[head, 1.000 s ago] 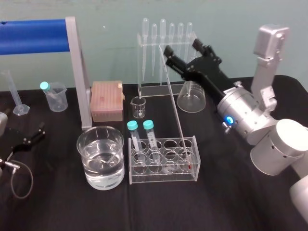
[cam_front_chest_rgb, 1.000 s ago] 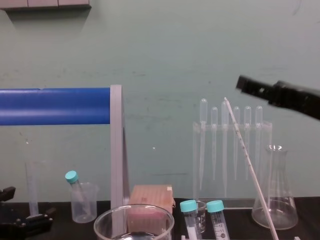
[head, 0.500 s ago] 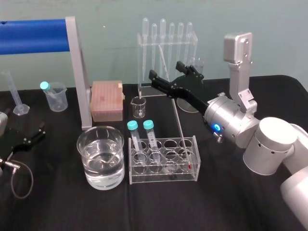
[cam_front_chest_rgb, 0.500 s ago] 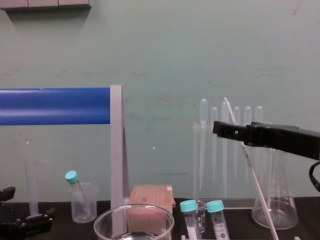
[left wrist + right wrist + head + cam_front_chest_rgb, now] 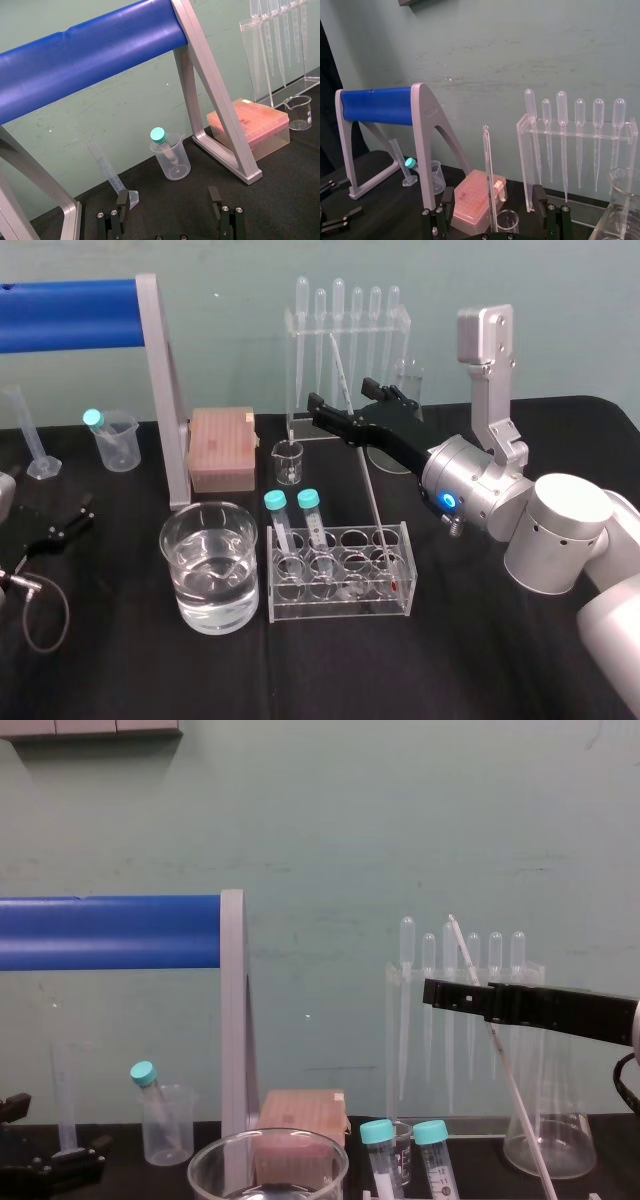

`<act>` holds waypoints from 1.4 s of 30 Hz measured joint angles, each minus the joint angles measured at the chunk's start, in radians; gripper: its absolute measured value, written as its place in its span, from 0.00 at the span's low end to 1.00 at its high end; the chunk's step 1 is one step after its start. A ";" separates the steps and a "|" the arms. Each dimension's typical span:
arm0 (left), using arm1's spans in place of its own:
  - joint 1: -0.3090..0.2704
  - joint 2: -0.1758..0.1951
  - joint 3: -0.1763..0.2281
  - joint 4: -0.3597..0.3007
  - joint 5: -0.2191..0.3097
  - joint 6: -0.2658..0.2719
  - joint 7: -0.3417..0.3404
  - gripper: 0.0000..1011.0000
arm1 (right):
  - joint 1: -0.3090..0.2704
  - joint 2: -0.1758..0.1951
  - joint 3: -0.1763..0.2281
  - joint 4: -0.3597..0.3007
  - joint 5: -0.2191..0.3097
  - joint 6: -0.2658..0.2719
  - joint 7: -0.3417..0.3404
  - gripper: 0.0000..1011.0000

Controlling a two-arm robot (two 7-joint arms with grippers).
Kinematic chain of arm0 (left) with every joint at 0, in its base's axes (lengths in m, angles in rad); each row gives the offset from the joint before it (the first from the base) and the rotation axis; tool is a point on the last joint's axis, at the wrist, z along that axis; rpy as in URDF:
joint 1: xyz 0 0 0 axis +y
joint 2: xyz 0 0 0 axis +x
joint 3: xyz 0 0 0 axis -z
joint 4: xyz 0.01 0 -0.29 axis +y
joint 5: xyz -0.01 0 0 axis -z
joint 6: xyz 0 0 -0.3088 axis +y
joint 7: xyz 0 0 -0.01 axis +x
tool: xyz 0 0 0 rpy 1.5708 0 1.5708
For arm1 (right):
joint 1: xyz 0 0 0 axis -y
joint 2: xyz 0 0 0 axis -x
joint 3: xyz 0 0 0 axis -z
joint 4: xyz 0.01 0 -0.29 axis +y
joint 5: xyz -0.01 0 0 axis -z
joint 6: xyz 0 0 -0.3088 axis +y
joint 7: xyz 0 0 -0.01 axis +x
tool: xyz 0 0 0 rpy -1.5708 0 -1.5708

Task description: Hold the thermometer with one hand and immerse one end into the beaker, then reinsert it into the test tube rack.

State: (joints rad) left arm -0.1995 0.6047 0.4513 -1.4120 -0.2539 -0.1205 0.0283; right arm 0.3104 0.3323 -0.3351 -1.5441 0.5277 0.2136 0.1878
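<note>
The right gripper [image 5: 342, 395] blocks most of the flask [image 5: 548, 1130] in the head view. Its two black fingers are spread, one on each side of the thermometer [image 5: 365, 470], and whether either touches the rod is hard to make out. The thermometer leans left. Its red tip sits in the right end of the clear rack [image 5: 340, 605], and its top reaches up in front of the pipettes [image 5: 563, 150]. The chest view cuts off its lower end and shows just the rim of the beaker [image 5: 210, 565], which stands left of the rack with water in it. The left gripper [image 5: 168, 197] rests at the near left, fingers apart, holding nothing.

Everything stands on a black cloth [image 5: 450, 660] before a pale green wall [image 5: 320, 820].

There are six pipettes in a far stand and three teal-capped tubes. Two of the tubes are in the rack and one is in a plastic cup [image 5: 115, 440] at far left. There is also one small glass beaker [image 5: 288, 462], one pink box [image 5: 222, 448], one measuring cylinder [image 5: 30, 435] and one blue bar on a grey frame [image 5: 70, 315].
</note>
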 joint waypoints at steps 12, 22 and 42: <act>0.000 0.000 0.000 0.000 0.000 0.000 0.000 1.00 | 0.009 -0.019 0.012 0.026 -0.005 0.029 0.018 0.99; 0.000 0.000 0.000 0.000 0.000 0.000 0.000 1.00 | 0.013 -0.022 0.012 0.032 -0.012 0.034 0.029 0.99; 0.000 0.000 0.000 0.000 0.000 0.000 0.000 1.00 | 0.012 -0.022 0.012 0.032 -0.011 0.034 0.027 0.88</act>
State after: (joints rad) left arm -0.1995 0.6047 0.4514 -1.4120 -0.2539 -0.1205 0.0283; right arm 0.3221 0.3105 -0.3230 -1.5121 0.5168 0.2475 0.2152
